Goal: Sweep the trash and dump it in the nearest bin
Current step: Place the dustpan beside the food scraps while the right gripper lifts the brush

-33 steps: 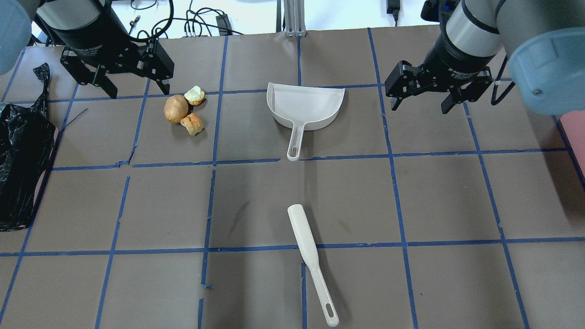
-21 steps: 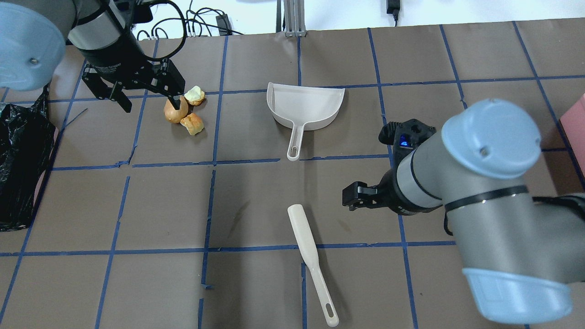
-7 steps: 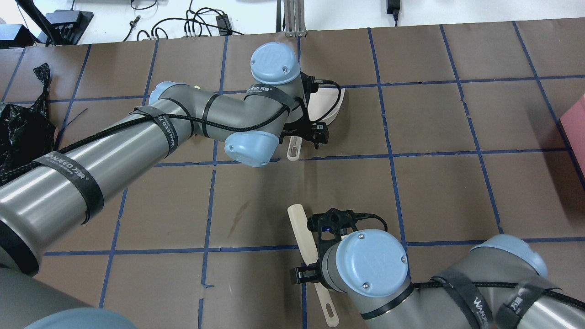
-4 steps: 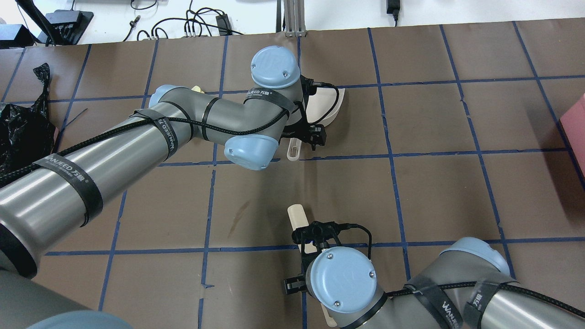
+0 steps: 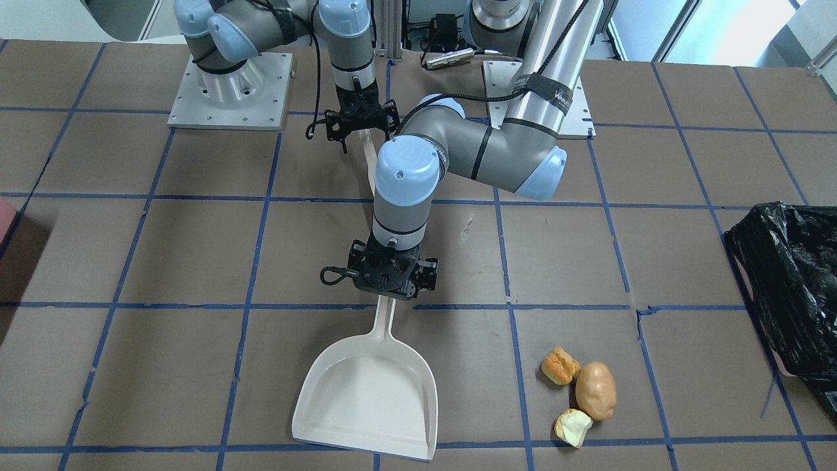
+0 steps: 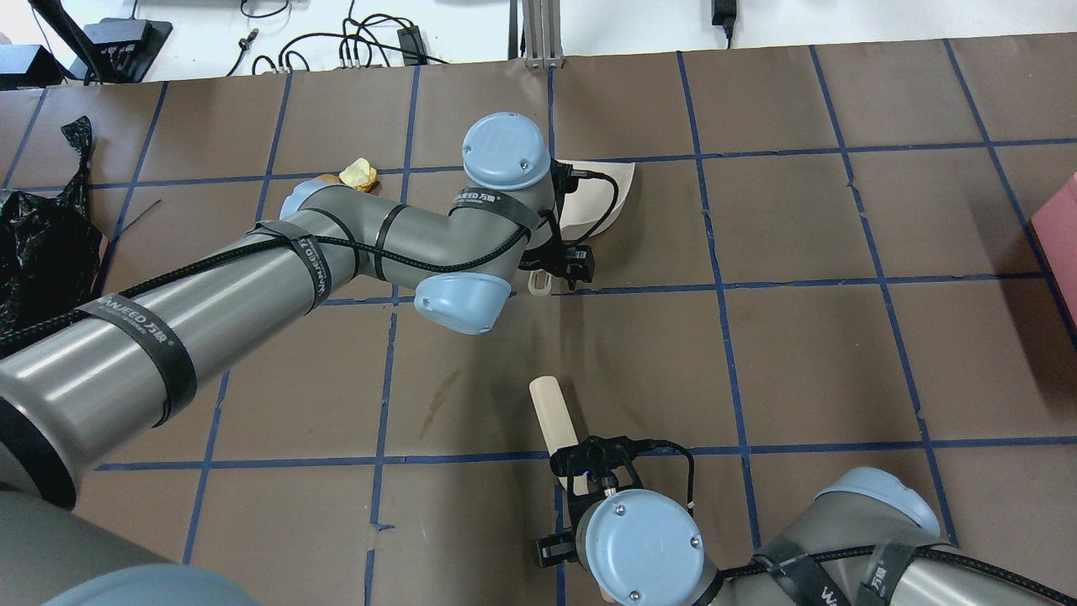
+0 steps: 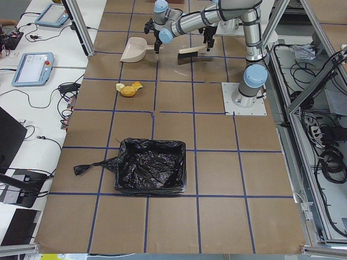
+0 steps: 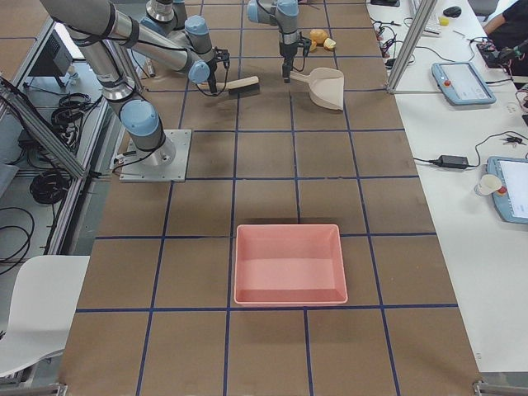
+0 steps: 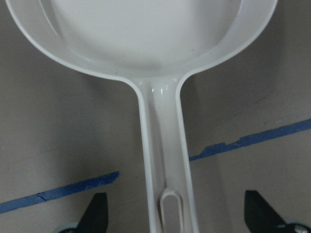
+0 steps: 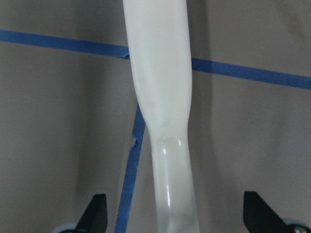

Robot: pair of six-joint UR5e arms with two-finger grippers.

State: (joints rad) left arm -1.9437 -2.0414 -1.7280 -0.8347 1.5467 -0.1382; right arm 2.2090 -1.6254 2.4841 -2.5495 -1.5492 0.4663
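The trash lies together on the table: a tan potato [image 5: 596, 390], a golden-brown bread chunk [image 5: 560, 366] and a pale yellow chunk [image 5: 573, 427]. The black-bagged bin [image 5: 785, 281] stands at the table's end on my left. My left gripper [image 5: 392, 278] hangs over the handle of a white dustpan [image 5: 369, 392]. It is open, one finger on each side of the handle [image 9: 165, 160], well apart from it. My right gripper [image 5: 359, 121] is open over the handle of a white hand brush [image 6: 554, 412], its fingers [image 10: 95, 213] clear of the handle.
A pink tray [image 8: 289, 264] without a bag sits at the table's other end, on my right. The left arm [image 6: 252, 278] reaches across the table and hides the potato and bread in the overhead view. Cables lie beyond the table's far edge.
Both arms have swung in from the far corners to the tools. In the last second the left gripper shifted slightly along the dustpan handle, and the right gripper moved down the brush handle. Both stayed open.
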